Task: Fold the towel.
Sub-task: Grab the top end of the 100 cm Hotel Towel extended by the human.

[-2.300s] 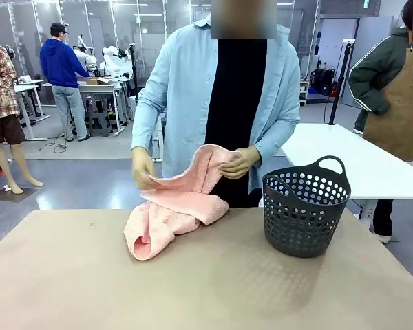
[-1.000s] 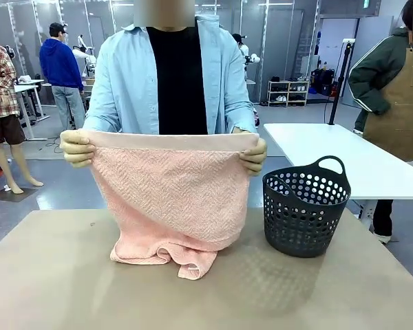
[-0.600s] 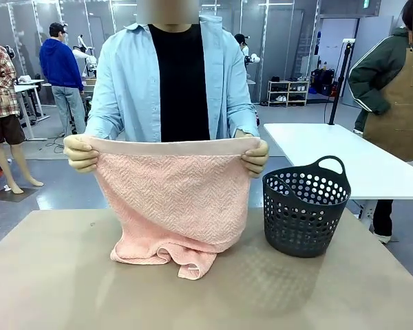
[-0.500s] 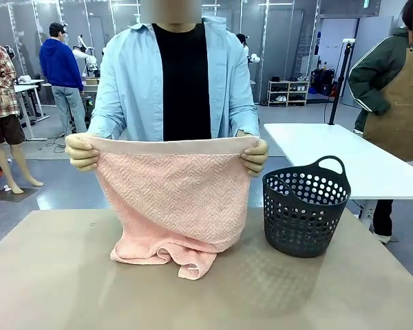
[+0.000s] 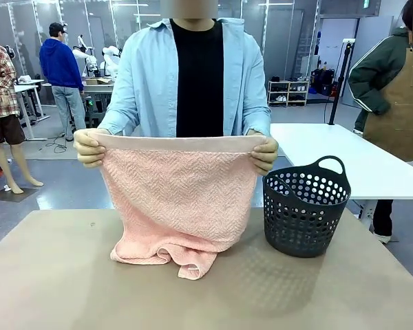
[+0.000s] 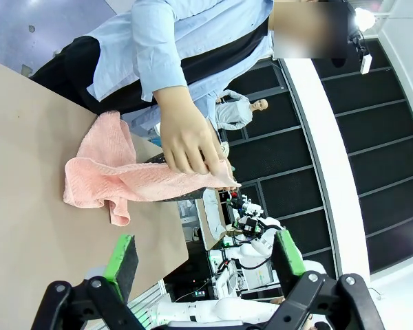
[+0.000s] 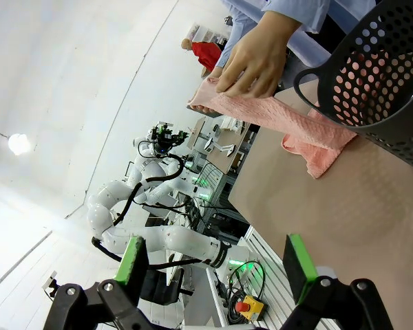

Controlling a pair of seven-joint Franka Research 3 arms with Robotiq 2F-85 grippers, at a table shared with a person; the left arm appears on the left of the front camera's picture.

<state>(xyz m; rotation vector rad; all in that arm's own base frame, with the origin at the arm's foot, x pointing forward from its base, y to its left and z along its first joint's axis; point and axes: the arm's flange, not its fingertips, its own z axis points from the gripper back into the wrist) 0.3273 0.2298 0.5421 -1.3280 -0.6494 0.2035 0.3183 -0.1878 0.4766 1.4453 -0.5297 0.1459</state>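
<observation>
the left claw (image 6: 203, 253) stands spread wide, green pads well apart and nothing between them, raised above the near part of the surface (image 5: 48, 275). from it the towel (image 5: 179, 199) lies well ahead, over on the person's side, and the hand on the robot's left (image 5: 89, 148) is the hand closest to this claw.

that hand pinches one top corner of the towel. the smooth plain band runs level from it across to the other corner, so the towel's long axis lies side to side, along the far edge of the surface and square to both arms' reach. below the band the herringbone cloth hangs as a sheet facing the robot, and its lower end rests bunched and creased on the surface, with one small flap poking toward the robot.

the hand on the robot's right (image 5: 265, 155) pinches the second corner at the same height. just beside the towel on that side stands a dark perforated basket (image 5: 306, 206), upright and apart from the cloth.

the right claw (image 7: 215, 265) is also spread, holding nothing, pads well apart. in its wrist view the basket sits close beside the towel's bunched end, so this arm's path looks the more crowded one.

judging by this, the fold has not begun: the towel is only stretched out, and the person's hands are far nearer than either claw. the next move probably turns on the held top band coming down over, or lying flat beyond, the bunched end.
</observation>
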